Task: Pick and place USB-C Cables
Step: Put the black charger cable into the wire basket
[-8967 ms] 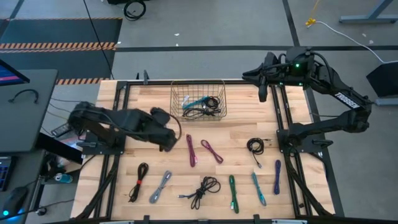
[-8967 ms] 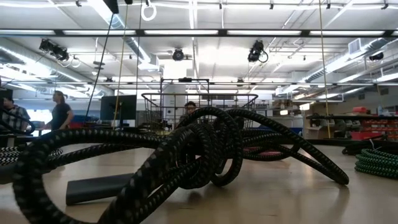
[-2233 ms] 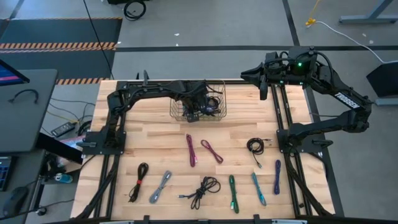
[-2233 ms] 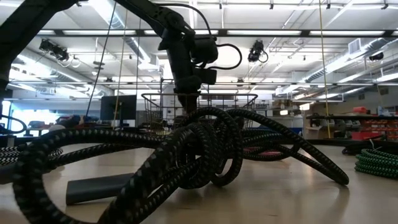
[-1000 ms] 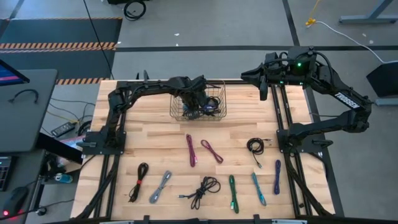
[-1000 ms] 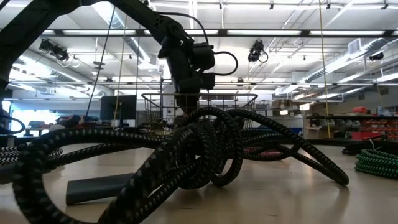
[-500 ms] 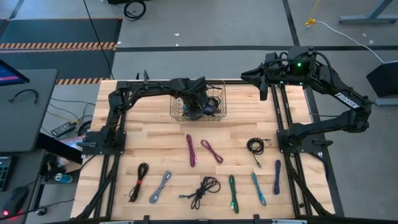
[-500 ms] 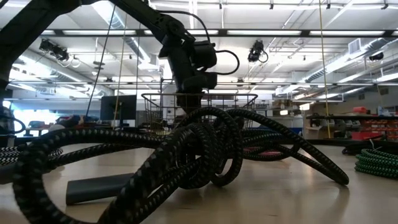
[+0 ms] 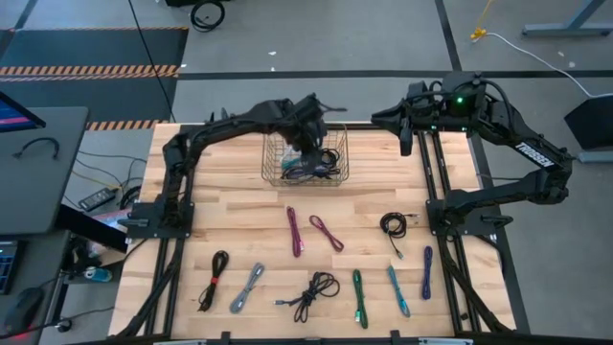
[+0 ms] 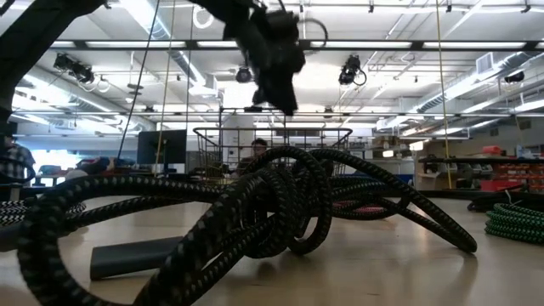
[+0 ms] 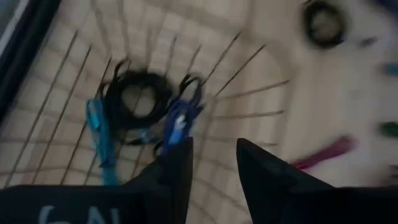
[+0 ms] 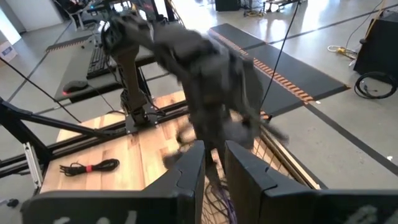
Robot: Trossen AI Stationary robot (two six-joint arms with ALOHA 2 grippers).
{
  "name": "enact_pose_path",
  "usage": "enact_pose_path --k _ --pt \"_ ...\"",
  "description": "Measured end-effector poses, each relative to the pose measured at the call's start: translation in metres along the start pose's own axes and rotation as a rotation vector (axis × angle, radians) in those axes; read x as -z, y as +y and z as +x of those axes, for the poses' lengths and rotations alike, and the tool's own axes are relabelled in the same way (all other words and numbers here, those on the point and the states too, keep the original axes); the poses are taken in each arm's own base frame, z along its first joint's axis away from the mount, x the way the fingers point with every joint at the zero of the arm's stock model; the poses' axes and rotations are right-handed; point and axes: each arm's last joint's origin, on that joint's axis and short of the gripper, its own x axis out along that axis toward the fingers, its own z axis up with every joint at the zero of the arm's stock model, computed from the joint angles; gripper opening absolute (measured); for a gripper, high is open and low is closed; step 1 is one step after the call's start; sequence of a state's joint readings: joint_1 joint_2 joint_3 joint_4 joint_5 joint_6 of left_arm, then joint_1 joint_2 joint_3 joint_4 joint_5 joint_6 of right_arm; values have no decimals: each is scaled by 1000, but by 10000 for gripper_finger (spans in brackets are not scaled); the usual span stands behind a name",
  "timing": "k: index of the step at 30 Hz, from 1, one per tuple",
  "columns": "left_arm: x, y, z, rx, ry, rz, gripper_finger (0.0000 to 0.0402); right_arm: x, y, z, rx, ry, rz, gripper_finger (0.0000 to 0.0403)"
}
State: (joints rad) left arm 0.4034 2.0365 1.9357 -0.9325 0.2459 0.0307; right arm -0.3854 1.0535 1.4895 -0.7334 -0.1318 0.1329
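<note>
In basket: several USB-C Cables, black, blue and teal, lay heaped.
On table: nine bundles lay apart.

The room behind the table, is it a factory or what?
Probably a big workshop or lab hall: strip ceiling lights on an open ceiling, a concrete floor with hazard striping, and desks with a keyboard.

Even indoor light, motion blur in the close views

From above, the table is evenly lit with soft, faint shadows. In the low view ceiling strip lights glare white, the near cable is dark and soft, and the left arm is smeared. The left wrist view is blurred throughout, least at the basket; the right wrist view blurs that arm.
</note>
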Motion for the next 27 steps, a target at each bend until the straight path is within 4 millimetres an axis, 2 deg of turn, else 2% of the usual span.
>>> enact_pose_path --k 4,8,16,22,27 --pt "-10 -20 -30 97 19 -37 130 3 0 0 3 26 -1 68" --pt "-10 -48 -51 146 81 -9 130 5 -1 0 6 52 -18 68" --pt "17 -122 -53 186 307 15 130 13 -2 -1 13 131 -48 68" --pt "40 -180 -50 -36 364 18 131 14 -2 -1 12 144 -73 68" --pt "62 -216 -53 -277 321 -66 130 14 -2 -1 10 144 -98 68"
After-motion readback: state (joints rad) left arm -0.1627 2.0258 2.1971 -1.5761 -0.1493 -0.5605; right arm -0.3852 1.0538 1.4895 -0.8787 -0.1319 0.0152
